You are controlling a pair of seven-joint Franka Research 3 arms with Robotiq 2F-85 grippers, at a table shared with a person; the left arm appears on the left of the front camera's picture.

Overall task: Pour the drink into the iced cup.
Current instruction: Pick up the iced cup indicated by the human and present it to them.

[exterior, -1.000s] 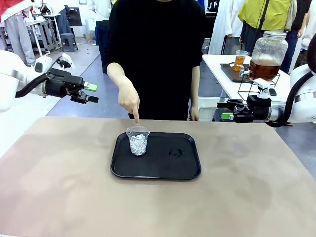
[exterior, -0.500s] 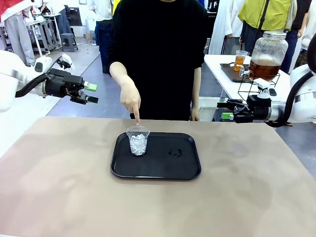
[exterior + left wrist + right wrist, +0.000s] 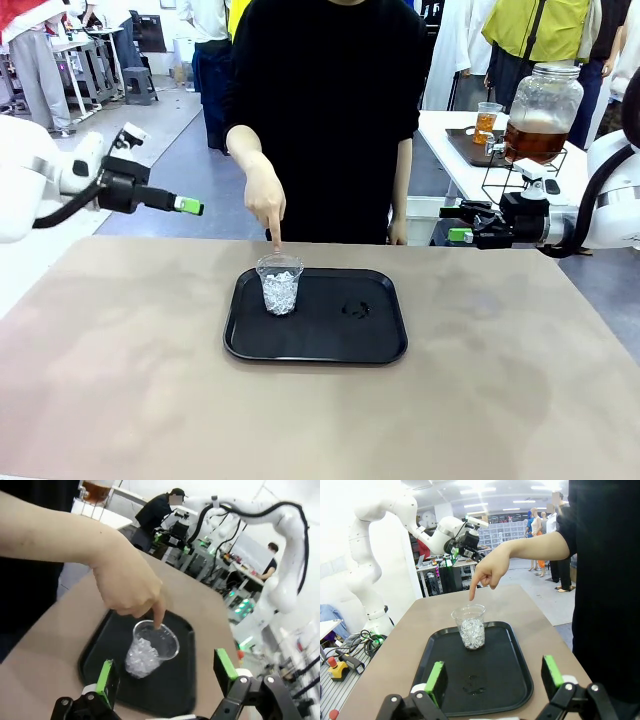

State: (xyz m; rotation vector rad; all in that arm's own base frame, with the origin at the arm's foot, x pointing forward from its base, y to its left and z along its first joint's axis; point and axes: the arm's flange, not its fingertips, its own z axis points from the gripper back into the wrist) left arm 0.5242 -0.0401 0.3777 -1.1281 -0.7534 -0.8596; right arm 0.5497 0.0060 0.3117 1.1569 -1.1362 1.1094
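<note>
The iced cup [image 3: 280,284], a clear plastic cup holding white ice cubes, stands at the left end of a black tray [image 3: 330,345]. A person's hand [image 3: 266,206] points a finger down at its rim. Amber drink shows in a small cup [image 3: 487,122] and in a big glass dispenser jar [image 3: 538,113] on a side table at the far right. My left gripper [image 3: 186,206] hovers open, high off the table's far left. In the left wrist view the iced cup [image 3: 150,649] lies beyond its open fingers [image 3: 107,675]. My right gripper [image 3: 456,235] hangs open past the far right edge, facing the iced cup [image 3: 471,625].
A small wet mark [image 3: 357,309] sits mid-tray. The person in black stands at the far edge behind the tray. The white side table [image 3: 455,150] with the jar's wire stand is behind my right arm. Bare brown tabletop [image 3: 150,380] surrounds the tray.
My left gripper has rolled at the wrist and dropped slightly, so its two green tips now line up as one. The pointing hand, cup and right arm have stayed put.
</note>
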